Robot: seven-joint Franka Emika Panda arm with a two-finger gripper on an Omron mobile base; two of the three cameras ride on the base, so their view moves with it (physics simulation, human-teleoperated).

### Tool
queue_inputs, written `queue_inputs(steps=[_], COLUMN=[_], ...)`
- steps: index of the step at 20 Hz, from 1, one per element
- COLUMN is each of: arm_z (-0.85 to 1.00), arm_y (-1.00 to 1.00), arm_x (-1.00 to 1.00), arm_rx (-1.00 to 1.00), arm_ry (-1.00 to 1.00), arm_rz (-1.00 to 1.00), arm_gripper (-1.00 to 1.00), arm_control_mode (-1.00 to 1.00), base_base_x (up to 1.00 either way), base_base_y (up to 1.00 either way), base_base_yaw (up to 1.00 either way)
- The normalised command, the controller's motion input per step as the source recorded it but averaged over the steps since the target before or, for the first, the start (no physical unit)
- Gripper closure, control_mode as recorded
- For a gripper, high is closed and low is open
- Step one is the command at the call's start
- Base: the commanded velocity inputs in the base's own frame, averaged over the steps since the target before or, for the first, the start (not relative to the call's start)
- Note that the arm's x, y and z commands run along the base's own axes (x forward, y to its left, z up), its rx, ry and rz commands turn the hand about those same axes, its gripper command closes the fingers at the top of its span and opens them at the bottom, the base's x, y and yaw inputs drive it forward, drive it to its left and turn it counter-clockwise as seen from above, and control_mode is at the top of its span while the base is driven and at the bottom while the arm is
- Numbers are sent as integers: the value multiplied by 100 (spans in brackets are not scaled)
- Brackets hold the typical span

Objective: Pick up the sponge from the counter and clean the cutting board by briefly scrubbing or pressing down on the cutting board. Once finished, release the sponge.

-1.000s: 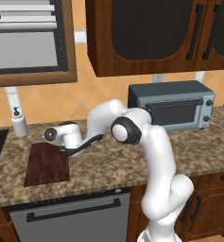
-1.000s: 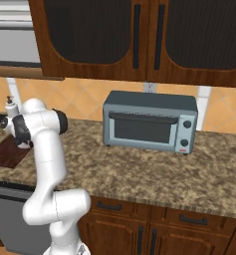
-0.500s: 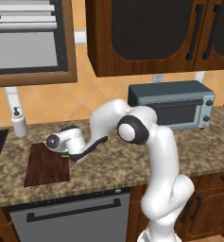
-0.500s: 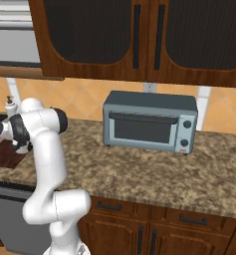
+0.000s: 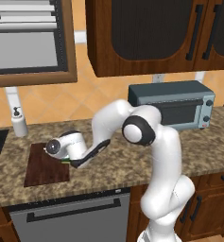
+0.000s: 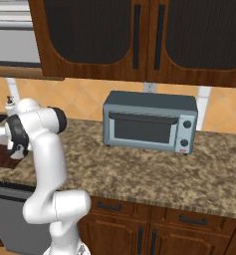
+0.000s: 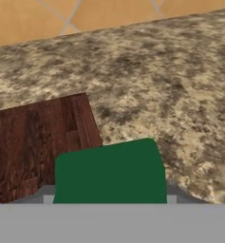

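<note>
The gripper (image 5: 67, 162) sits low at the cutting board's (image 5: 45, 165) right edge. A sliver of green sponge (image 5: 65, 161) shows right at its jaws.

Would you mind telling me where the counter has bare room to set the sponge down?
The counter lies bare between the cutting board and the toaster oven, and along its front edge below the oven. The board's left part is free too. It is crowded at the board's right edge, where the gripper holds the sponge, and near the soap bottle.

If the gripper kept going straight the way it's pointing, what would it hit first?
Likely the cutting board near its right edge: the gripper, shut on the sponge, points down there. Depth is unclear.
</note>
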Motion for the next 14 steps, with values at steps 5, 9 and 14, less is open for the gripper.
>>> queue_inputs(steps=[5, 9, 14], arm_z=[-59, -45, -64], arm_y=[0, 0, 0], arm_x=[-99, -95, -100], arm_rx=[0, 0, 0], arm_ry=[6, 13, 7], arm_rz=[0, 0, 0], arm_gripper=[100, 100, 100], arm_control_mode=[-100, -100, -100], base_base_x=[0, 0, 0], base_base_y=[0, 0, 0], base_base_yaw=[0, 0, 0])
